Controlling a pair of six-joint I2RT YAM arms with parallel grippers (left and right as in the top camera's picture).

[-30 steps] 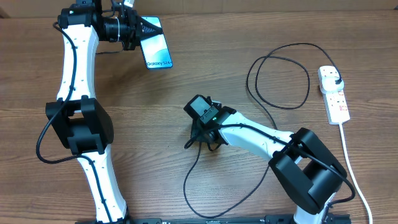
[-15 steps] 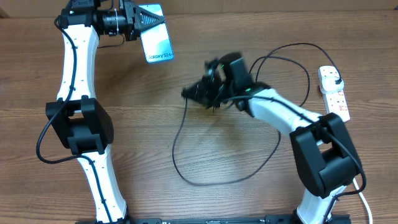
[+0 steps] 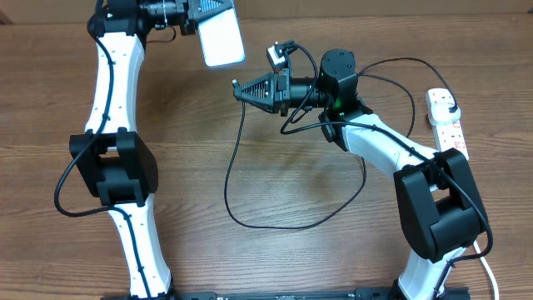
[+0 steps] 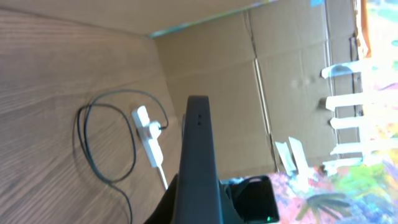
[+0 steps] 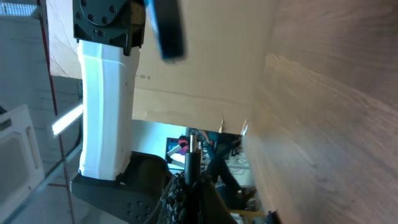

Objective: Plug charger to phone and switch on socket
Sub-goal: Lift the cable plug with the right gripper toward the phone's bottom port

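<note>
My left gripper is shut on the phone, held up off the table at the back left with its bright screen facing up. In the left wrist view the phone's dark edge points away from me. My right gripper is shut on the small tip of the charger, aimed left, just right of and below the phone. In the right wrist view the tip pokes out between the fingers, with the phone blurred and apart from it. The black cable loops across the table to a plug in the socket.
The white cord runs from the socket down the right edge. Cardboard walls stand behind the table. The left arm's white links stand along the left side. The right arm crosses the cable loop at the right.
The right gripper has risen from the table's middle and swung up and left with the charger tip. The left gripper has lifted the phone higher and slightly right.
</note>
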